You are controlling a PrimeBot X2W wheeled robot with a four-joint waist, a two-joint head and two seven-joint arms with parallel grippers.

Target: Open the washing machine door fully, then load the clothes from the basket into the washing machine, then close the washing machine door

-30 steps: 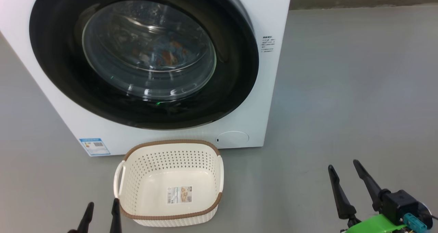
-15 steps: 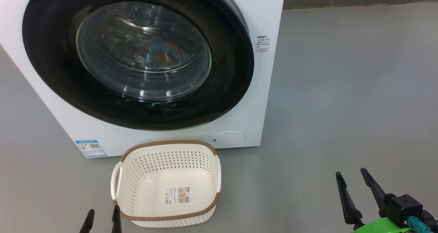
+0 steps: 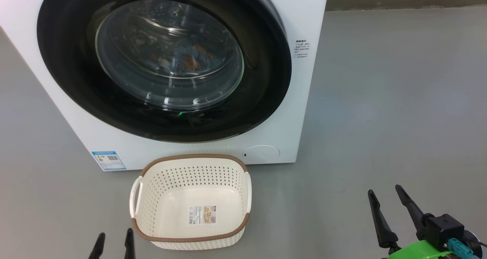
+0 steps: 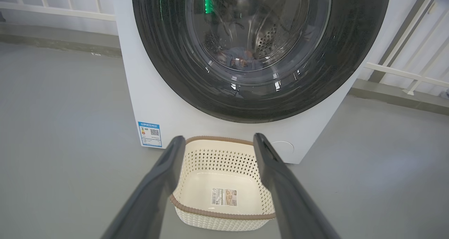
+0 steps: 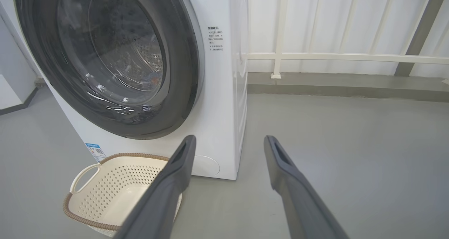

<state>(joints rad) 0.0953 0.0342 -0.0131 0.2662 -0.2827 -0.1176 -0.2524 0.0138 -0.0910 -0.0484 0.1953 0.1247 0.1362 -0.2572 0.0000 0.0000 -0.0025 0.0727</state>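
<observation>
Both of my end effectors hang low over the grey floor with their fingers spread wide and nothing between them. The left end effector sits just short of the basket, whose near left corner lies just ahead of its fingertips and a little to the right. From the left wrist, the basket's near brown rim lies between the two fingers. The basket's base is bare, with the label sticker showing.

The right end effector is well apart from the basket, which lies off to its left. Ahead of it and to its right there is open floor, running out to a low kerb and a white railing.

Beyond the basket, straight ahead of the left end effector, stands the washing machine. The basket's far rim sits just beside its front bottom edge. The washing machine door is shut against the front. The clothes show as blue and orange patches through the glass window, inside the drum, above and beyond both end effectors.

The machine's right front corner stands ahead of the right end effector and to its left. A blue energy label marks the lower left of the front, and a round cap the lower right.
</observation>
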